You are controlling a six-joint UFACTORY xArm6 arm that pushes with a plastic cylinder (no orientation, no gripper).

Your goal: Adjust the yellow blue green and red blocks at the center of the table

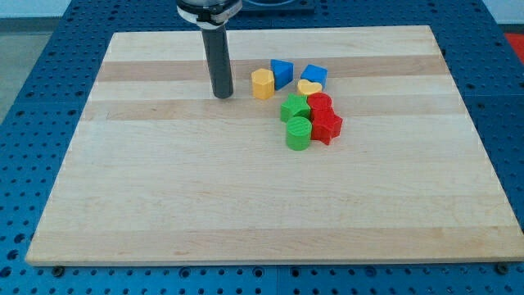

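Several blocks cluster right of the board's centre, toward the view's top. A yellow hexagonal block touches a blue triangular block. A blue cube sits to the right, with a yellow heart block just below it. A green star block and a green cylinder lie lower, beside a red cylinder and a red star block. My tip rests on the board left of the yellow hexagonal block, a short gap apart.
The wooden board lies on a blue perforated table. The rod rises from my tip to the arm's mount at the view's top edge.
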